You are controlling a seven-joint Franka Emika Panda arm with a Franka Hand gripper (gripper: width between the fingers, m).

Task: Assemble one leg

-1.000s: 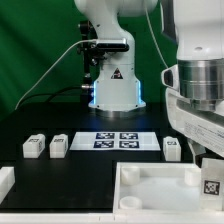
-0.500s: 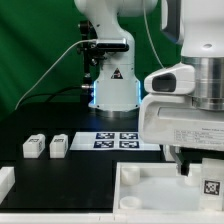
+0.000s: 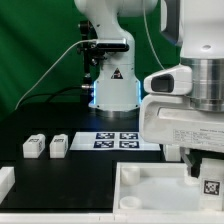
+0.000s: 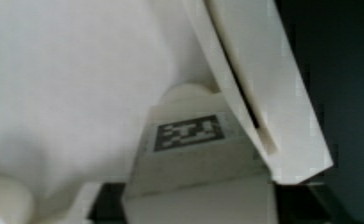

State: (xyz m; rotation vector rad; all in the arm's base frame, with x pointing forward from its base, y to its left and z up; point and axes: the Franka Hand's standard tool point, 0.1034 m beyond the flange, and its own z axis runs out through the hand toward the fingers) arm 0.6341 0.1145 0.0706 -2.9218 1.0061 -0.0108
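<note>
The table [image 3: 70, 185] is matt black, smooth and without shine; on it, the two small legs [image 3: 34, 147] [image 3: 59, 147] look like white matt plastic with printed black-and-white tags; just beside them on the table the marker board [image 3: 118, 139] is thin, flat and paper-like; the large white tray-like piece [image 3: 160, 190] at the table's near edge seems smooth moulded plastic, faintly satin; the arm's casing [image 3: 185, 125] is glossy white plastic; behind the table hangs green cloth [image 3: 35, 50].
</note>
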